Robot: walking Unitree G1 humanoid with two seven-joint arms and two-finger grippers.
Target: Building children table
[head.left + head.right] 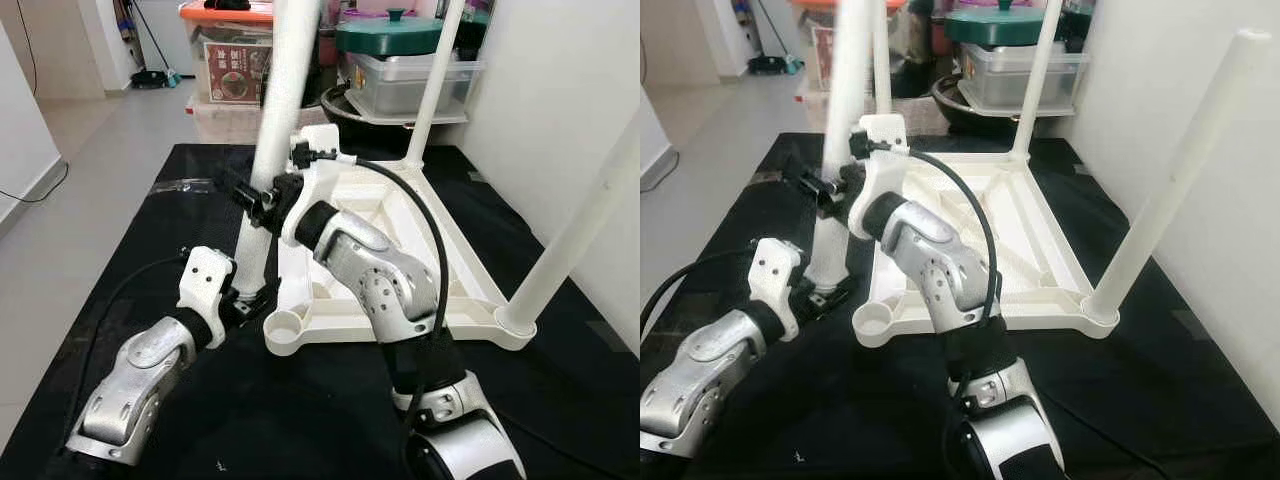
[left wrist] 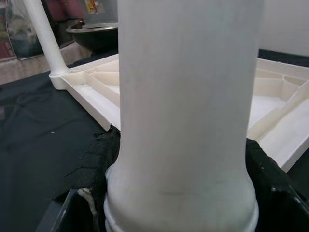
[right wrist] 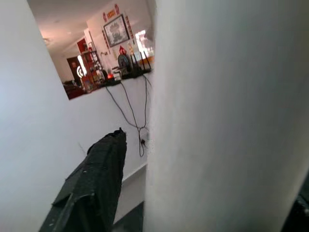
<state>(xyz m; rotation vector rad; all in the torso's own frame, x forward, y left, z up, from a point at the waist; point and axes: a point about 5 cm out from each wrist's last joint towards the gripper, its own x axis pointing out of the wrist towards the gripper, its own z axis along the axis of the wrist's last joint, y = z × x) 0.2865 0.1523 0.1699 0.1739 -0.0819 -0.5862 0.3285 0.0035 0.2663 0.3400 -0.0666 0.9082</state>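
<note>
Eye views: upturned white tabletop (image 1: pixel 400 270) on black mat (image 1: pixel 150 250), storage bins (image 1: pixel 235 60) behind; left tool pinches the loose leg (image 1: pixel 270 150) low, right tool (image 1: pixel 262 200) open around it higher. Left wrist: fingers (image 2: pixel 94 164) flank leg base. Right wrist: leg blocks the room.

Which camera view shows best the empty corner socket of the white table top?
The left eye view: the empty socket faces the camera, open and round, beside the leg that the left gripper holds. The right eye view shows the same socket equally whole. In the wrist views the leg stands in front, so I cannot make it out.
</note>
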